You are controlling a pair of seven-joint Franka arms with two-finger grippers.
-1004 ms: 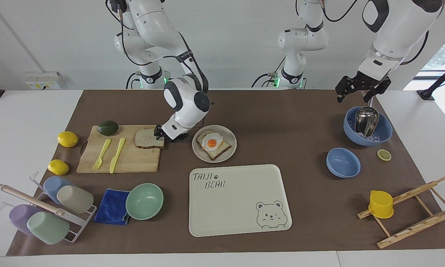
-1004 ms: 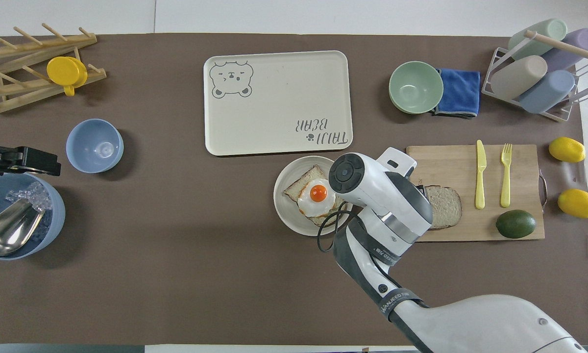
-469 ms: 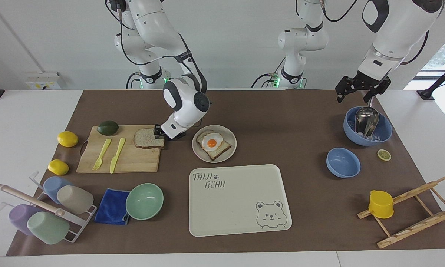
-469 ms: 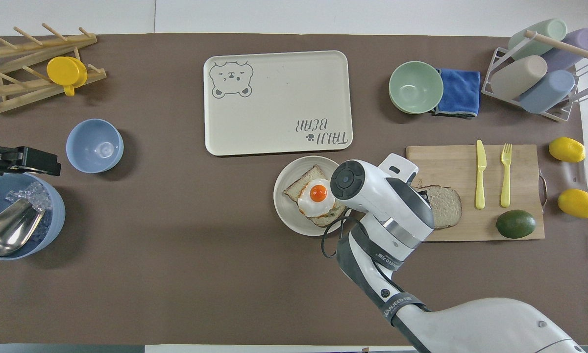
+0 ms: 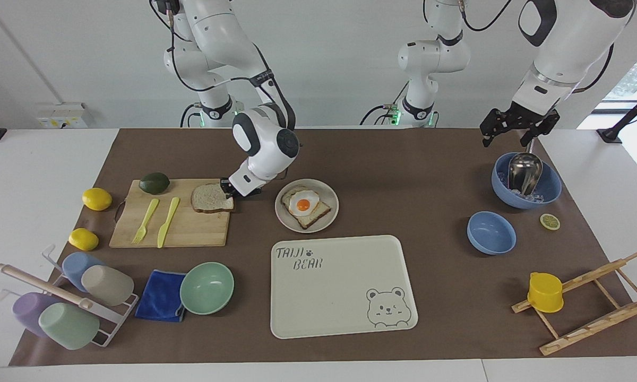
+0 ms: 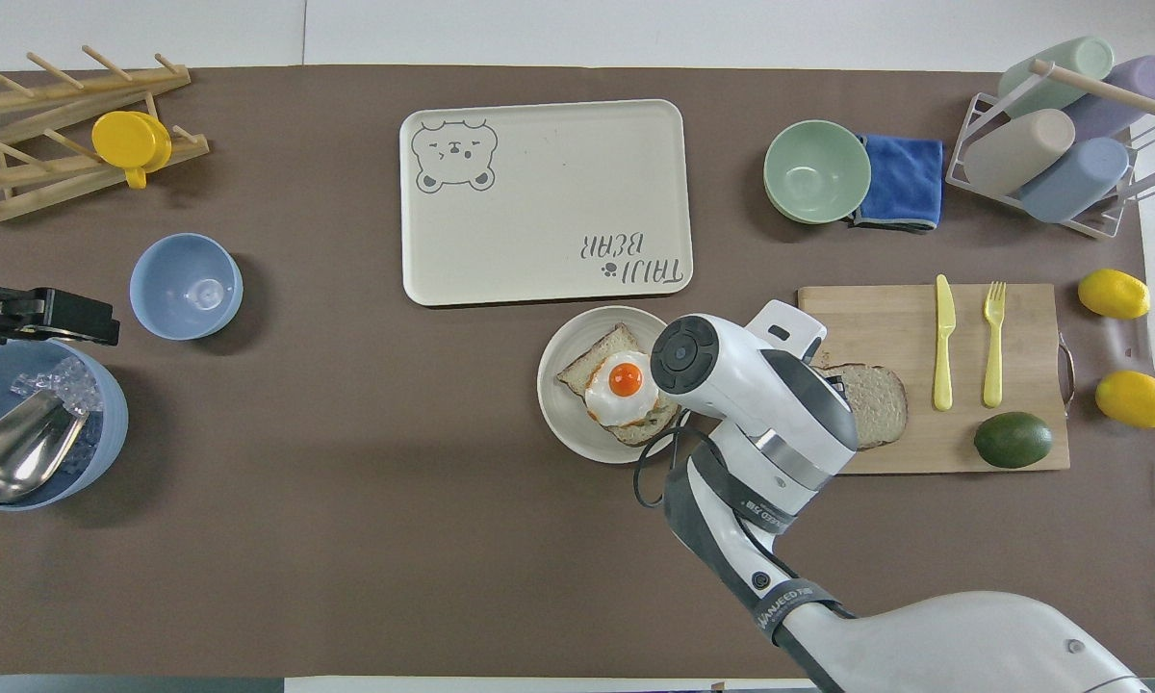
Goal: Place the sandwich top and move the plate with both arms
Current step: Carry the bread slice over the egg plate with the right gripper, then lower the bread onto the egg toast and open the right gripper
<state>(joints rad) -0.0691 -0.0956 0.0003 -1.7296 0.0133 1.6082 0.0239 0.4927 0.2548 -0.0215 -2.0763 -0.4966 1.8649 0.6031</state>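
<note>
The sandwich top (image 5: 208, 198), a plain wholemeal slice, lies on the wooden cutting board (image 5: 191, 228) and also shows in the overhead view (image 6: 876, 404). My right gripper (image 5: 227, 190) is shut on the slice's edge on the plate's side, and that edge is slightly raised. The plate (image 5: 286, 220) stands beside the board, toward the left arm's end, and carries a toast slice with a fried egg (image 5: 303, 206). In the overhead view the right wrist hides part of the plate (image 6: 563, 414). My left gripper (image 5: 509, 140) hangs open over the blue ice bowl (image 5: 551, 192) and waits.
A bear-printed tray (image 5: 345, 286) lies farther from the robots than the plate. A mint-green bowl (image 5: 207, 287) and blue cloth (image 5: 160, 302) lie farther out than the board. An avocado (image 5: 154, 183), yellow fork and knife (image 5: 167, 222) rest on the board. A small blue bowl (image 5: 491, 232) stands nearby.
My right wrist has shifted a little toward the robots, and its gripper has closed on the slice's edge. The left arm has not moved.
</note>
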